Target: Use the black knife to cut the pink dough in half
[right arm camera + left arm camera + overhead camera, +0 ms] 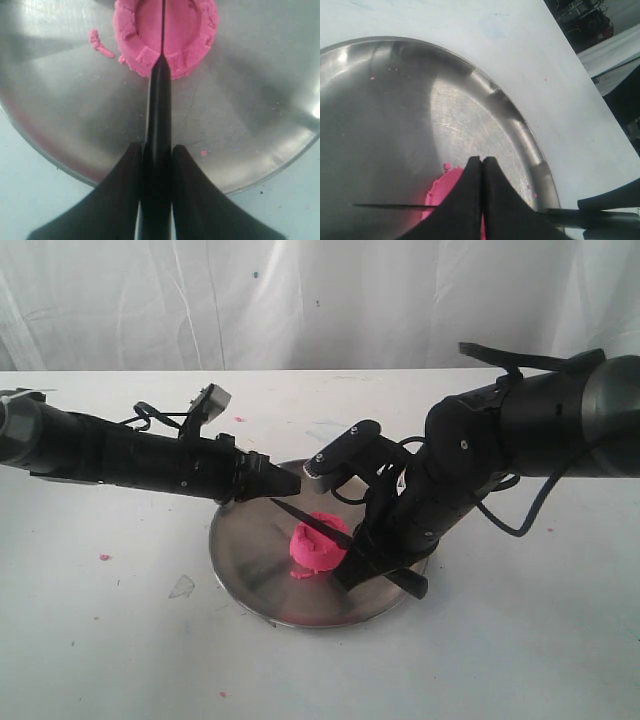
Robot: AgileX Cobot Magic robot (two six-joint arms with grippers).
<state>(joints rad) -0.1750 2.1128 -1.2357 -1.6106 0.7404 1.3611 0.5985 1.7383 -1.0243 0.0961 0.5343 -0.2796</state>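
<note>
The pink dough (318, 545) is a round puck with a ridged rim (165, 35) lying on the steel plate (250, 560). My right gripper (158, 147) is shut on the black knife (159, 110) by its handle. The thin blade (308, 518) lies across the middle of the dough's top, its tip pointing toward the left arm. My left gripper (482, 161) is shut with nothing in it and hovers over the plate's left part, beside the dough (445, 187) and above the blade (390, 205). In the exterior view the left gripper (293, 483) sits just beyond the knife tip.
Small pink crumbs lie on the white table (120, 640), one at the left (104, 557) and one on the plate (203, 152). A short pink strip (100, 44) lies beside the dough. A clear scrap (181, 587) rests left of the plate. White curtain behind.
</note>
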